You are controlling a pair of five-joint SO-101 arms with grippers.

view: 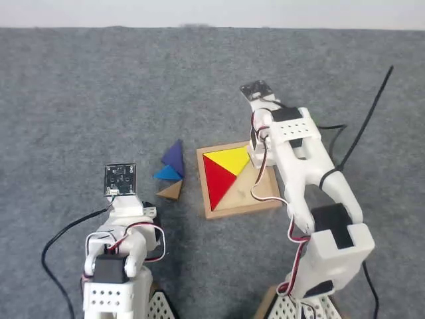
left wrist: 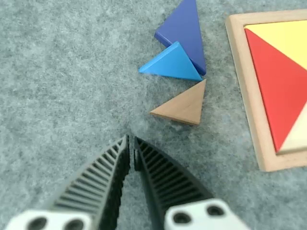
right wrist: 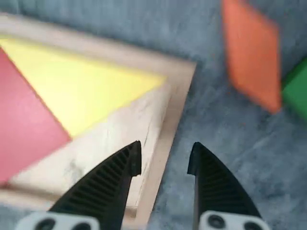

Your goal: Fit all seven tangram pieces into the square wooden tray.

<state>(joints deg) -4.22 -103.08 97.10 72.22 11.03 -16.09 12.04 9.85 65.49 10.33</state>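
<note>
High view: the wooden tray (view: 202, 179) sits mid-table holding a red triangle (view: 218, 181) and a yellow triangle (view: 230, 159), with three loose triangles (view: 168, 173) just off its left edge. The left gripper (left wrist: 131, 141) has its fingers pressed together, while the right gripper (right wrist: 164, 158) has its fingers spread astride the tray's rim.

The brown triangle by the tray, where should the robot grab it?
Probably from straight above, since the brown triangle lies flat on the mat. Pinch its two side edges near the wide middle, away from the corner crowding the light blue triangle. The left gripper is nearest, but it is shut now.
</note>
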